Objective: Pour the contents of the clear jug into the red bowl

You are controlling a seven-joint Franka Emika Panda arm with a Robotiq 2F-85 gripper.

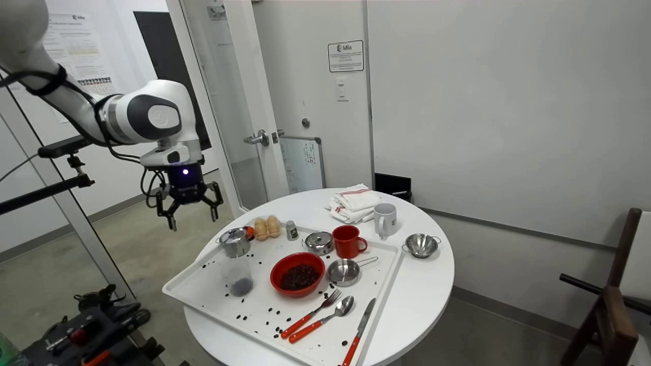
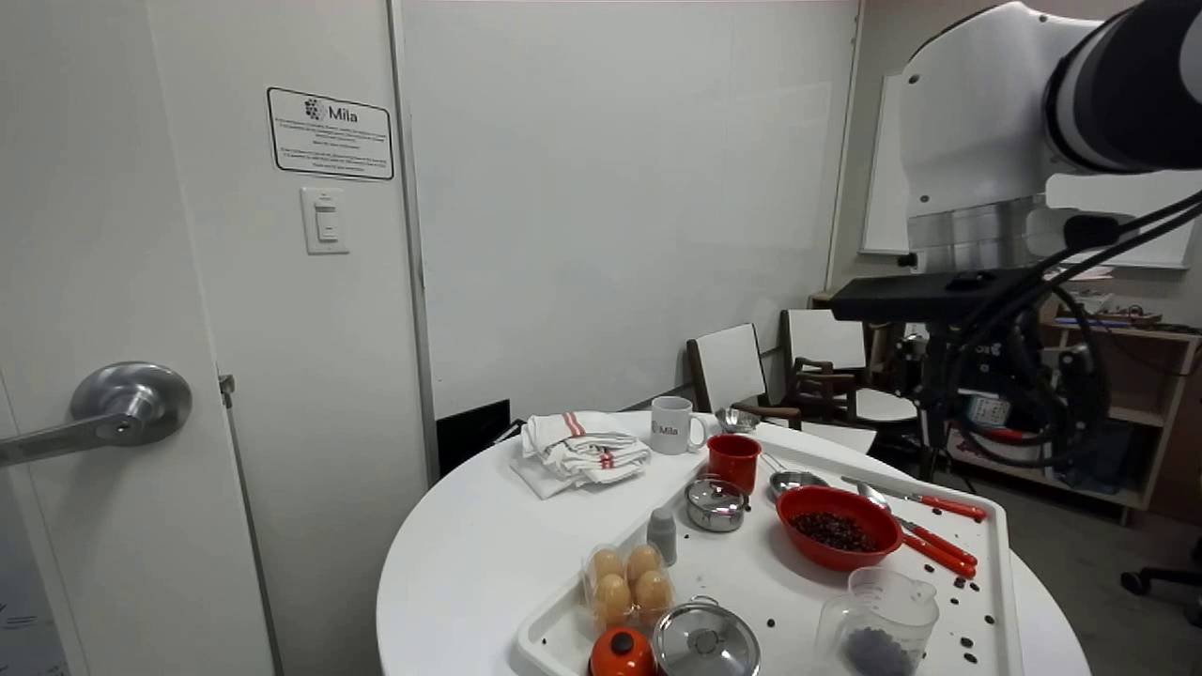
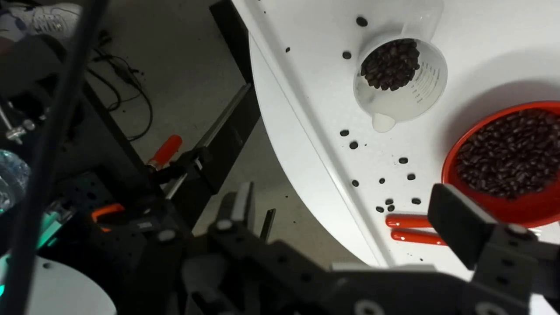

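The clear measuring jug (image 1: 235, 269) is standing upright on the white tray (image 1: 206, 282), and in an exterior view we are seeing it at 9 o'clock from the red bowl (image 1: 291, 261), near but apart. The table (image 1: 417, 301) is carrying them all. In the wrist view, dark beans (image 3: 390, 64) are lying low in the jug, while the bowl is holding a broad pile that is looking alike. We are also noticing loose beans (image 3: 411, 176) scattered over the tray.

The pincer (image 1: 194, 222) is hanging in the air at 10 o'clock from the bowl in an exterior view, its jaws wide apart and gripping nothing.

So we are judging the task as unfinished: the bowl is filled in part, but we are not able to tell whether its pile is coming from this jug, and the jug is not empty. Gripping, lifting, tipping over the bowl and setting down are, we are guessing, all remaining. In the wrist view the spout (image 3: 383, 123) is pointing to 7 o'clock while the bowl is lying at 4 o'clock from the jug, so we are expecting a turn before the pour. The lidded steel pot (image 1: 236, 243), near the jug at 12 o'clock in an exterior view, could be crowding the reach.
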